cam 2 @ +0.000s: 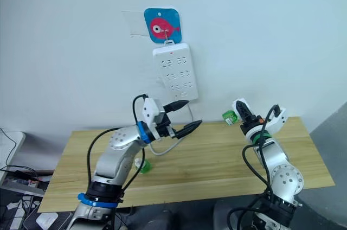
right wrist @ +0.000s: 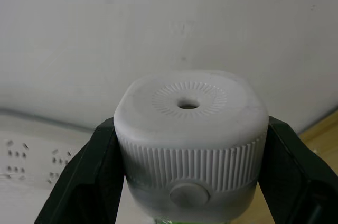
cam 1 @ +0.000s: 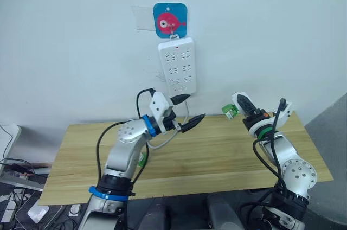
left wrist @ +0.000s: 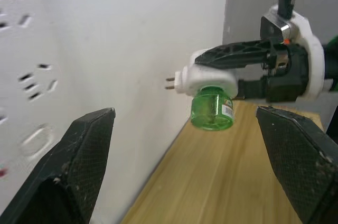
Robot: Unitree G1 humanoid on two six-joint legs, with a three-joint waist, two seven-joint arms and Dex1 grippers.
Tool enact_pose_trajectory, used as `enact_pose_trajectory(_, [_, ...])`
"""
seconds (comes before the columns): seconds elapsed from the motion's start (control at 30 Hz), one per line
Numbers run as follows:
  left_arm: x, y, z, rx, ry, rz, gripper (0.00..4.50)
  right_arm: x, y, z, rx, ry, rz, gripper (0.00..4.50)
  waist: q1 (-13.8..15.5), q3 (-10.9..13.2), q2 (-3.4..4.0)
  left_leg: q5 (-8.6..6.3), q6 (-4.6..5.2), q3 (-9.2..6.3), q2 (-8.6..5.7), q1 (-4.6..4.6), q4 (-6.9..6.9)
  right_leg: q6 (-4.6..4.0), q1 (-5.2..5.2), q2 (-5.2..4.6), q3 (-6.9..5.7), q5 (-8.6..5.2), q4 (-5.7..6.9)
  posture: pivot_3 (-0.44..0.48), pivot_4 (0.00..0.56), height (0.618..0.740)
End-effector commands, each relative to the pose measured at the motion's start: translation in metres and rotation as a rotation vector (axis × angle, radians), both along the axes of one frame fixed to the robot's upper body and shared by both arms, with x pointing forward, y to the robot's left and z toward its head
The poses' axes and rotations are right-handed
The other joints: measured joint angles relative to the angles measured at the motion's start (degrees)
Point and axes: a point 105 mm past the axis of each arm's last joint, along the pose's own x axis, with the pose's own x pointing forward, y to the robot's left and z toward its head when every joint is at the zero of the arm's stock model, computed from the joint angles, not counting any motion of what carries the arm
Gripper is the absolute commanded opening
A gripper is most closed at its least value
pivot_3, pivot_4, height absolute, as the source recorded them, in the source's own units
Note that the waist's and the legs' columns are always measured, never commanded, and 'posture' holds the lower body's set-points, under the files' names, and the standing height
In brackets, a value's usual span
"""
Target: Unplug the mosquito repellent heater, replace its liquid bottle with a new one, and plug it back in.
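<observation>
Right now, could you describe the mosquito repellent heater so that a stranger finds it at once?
Find the white power strip hanging on the wall. Right of it and lower, above the table's back edge, the right gripper holds the heater: small, white, with plug pins and a green bottle beneath.

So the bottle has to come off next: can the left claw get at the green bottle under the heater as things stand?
Probably yes. The left claw is open and faces the green bottle, which hangs exposed below the heater. The right claw grips only the heater, and nothing lies between them.
</observation>
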Motion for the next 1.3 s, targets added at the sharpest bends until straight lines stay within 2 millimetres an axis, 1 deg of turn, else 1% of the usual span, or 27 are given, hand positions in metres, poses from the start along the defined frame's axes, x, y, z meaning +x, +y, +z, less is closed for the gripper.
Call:
enact_pose_trajectory(0.03, [0.001,-0.02,0.0,-0.03,-0.017,0.002,4.48,-0.005,0.01,0.019,0.082,-0.061,0.061,2.98,-0.13,-0.01,0.01,0.0,0.0,0.02,0.0,0.0,0.0,0.0,0.01,0.01,0.01,0.0,0.0,-0.15,0.149,0.74])
enact_pose_trajectory(0.17, [0.004,-0.033,0.001,-0.046,-0.023,-0.011,4.48,-0.01,0.022,0.023,0.067,-0.069,0.127,2.98,-0.37,-0.01,0.01,0.05,0.08,0.06,0.03,0.02,0.01,0.01,0.07,0.03,-0.03,-0.01,0.0,-0.16,0.149,0.74])
enact_pose_trajectory(0.27, [0.006,-0.038,0.001,-0.041,-0.042,-0.019,4.48,-0.014,0.034,0.029,0.056,-0.09,0.177,2.98,-0.53,-0.01,0.01,0.06,0.1,0.09,0.03,0.01,0.01,0.02,0.09,0.05,-0.03,-0.01,-0.01,-0.168,0.153,0.74])
enact_pose_trajectory(0.37, [0.008,-0.041,0.001,-0.035,-0.053,-0.023,4.48,-0.015,0.039,0.034,0.061,-0.101,0.194,2.98,-0.57,-0.01,0.01,0.07,0.12,0.09,0.03,0.03,0.01,0.02,0.12,0.05,-0.02,-0.01,-0.04,-0.173,0.156,0.74])
enact_pose_trajectory(0.57, [0.01,-0.048,-0.001,-0.038,-0.057,-0.025,4.48,-0.016,0.04,0.035,0.074,-0.108,0.201,2.98,-0.52,-0.01,0.01,0.07,0.13,0.06,0.01,0.03,0.03,0.02,0.17,0.05,-0.04,-0.02,-0.07,-0.176,0.156,0.74])
enact_pose_trajectory(0.77, [0.012,-0.051,0.002,-0.057,-0.065,-0.018,4.48,-0.015,0.039,0.037,0.087,-0.114,0.204,2.98,-0.58,-0.01,0.01,0.07,0.13,0.05,0.03,0.05,0.03,0.03,0.19,0.05,-0.06,-0.02,-0.06,-0.182,0.153,0.74])
enact_pose_trajectory(0.87, [0.011,-0.052,0.001,-0.068,-0.051,-0.023,3.89,-0.016,0.04,0.037,0.082,-0.118,0.212,2.98,-0.59,-0.01,0.01,0.07,0.13,0.06,0.03,0.05,0.03,0.03,0.19,0.06,-0.05,-0.02,-0.07,-0.185,0.153,0.74])
enact_pose_trajectory(0.9, [0.011,-0.052,0.001,-0.07,-0.05,-0.022,3.62,-0.016,0.04,0.037,0.083,-0.118,0.213,2.98,-0.6,-0.01,0.01,0.07,0.13,0.06,0.03,0.05,0.03,0.03,0.19,0.06,-0.05,-0.02,-0.07,-0.186,0.151,0.74])
enact_pose_trajectory(1.03, [0.012,-0.052,0.002,-0.076,-0.052,-0.02,2.31,-0.017,0.043,0.038,0.079,-0.12,0.223,2.98,-0.6,-0.01,0.01,0.08,0.13,0.06,0.02,0.05,0.03,0.03,0.19,0.05,-0.05,-0.02,-0.07,-0.186,0.151,0.74])
enact_pose_trajectory(1.2, [0.013,-0.053,0.004,-0.082,-0.055,-0.02,2.28,-0.018,0.043,0.038,0.073,-0.117,0.227,2.98,-0.59,-0.01,0.01,0.08,0.14,0.06,0.02,0.05,0.03,0.03,0.2,0.06,-0.05,-0.02,-0.07,-0.183,0.149,0.74])
enact_pose_trajectory(1.3, [0.015,-0.05,0.003,-0.071,-0.058,-0.009,2.28,-0.018,0.044,0.036,0.059,-0.112,0.24,2.98,-0.59,-0.01,0.01,0.08,0.14,0.06,0.02,0.05,0.03,0.03,0.2,0.05,-0.05,-0.02,-0.07,-0.182,0.15,0.74])
